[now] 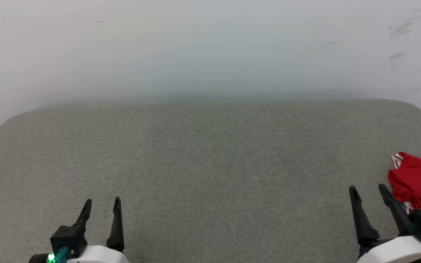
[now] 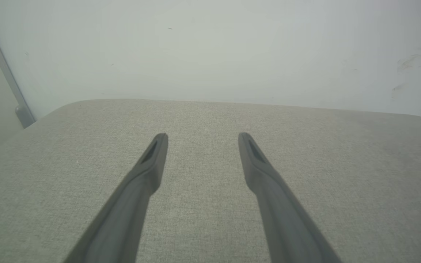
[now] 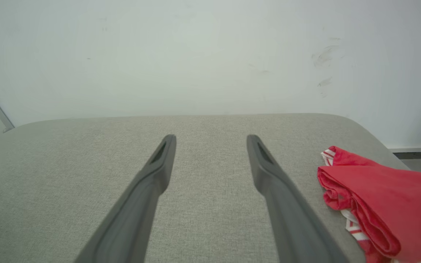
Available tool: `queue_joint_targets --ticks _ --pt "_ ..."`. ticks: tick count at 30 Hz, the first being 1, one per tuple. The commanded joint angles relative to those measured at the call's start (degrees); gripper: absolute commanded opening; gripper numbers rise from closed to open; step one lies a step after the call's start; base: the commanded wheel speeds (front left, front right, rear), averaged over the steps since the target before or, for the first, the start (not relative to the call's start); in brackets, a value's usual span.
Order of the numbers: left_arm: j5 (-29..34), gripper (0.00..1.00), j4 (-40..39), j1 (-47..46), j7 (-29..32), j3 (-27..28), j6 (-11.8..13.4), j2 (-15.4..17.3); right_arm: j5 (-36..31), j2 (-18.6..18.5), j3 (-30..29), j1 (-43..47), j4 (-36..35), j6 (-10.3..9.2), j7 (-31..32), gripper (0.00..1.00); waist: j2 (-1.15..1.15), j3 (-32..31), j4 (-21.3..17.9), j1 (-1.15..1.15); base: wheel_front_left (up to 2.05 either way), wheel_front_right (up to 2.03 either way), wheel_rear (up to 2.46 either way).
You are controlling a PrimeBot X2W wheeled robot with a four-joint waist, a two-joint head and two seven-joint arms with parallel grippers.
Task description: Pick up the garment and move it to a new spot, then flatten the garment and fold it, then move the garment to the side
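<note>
Counter [image 1: 210, 164], grey and fabric-covered, runs across your workspace up to a pale wall [image 1: 210, 47]. The garment [image 1: 418, 182] lies at its far right edge, beside the right claw [image 1: 367, 187] and apart from its fingers. It is a red bundle doubled over itself in soft rolls, not spread flat, and no print shows. Its striped trim [image 1: 397, 159] points away from you toward the wall. As far as the right wrist view shows, the long axis runs from that far end back toward you, slanting right; the rest is cut off at the picture's edge. The left claw [image 1: 102, 200] hangs over bare counter at the lower left, well apart from the garment. Both claws stand with fingers spread and hold nothing. You cannot fix the step from this: a bundle at the side fits a garment waiting to be lifted, or one folded loosely and set aside. Check the fold's quality before committing either arm.
</note>
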Motion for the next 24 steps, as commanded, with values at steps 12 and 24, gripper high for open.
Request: queue_joint_targets --ticks 12,24 --pt "-6.97 0.0 1.77 -0.28 2.28 1.55 -1.68 -1.56 8.48 -0.18 0.13 -1.25 3.55 0.01 0.24 0.0 0.0 0.2 0.06 0.0 0.0 0.0 0.0" --pt "-19.11 0.0 2.42 -2.03 5.92 4.8 -4.53 -3.64 23.06 -0.52 0.11 -4.02 7.43 0.0 0.46 0.0 0.0 0.56 0.16 0.0 0.0 0.0 0.0"
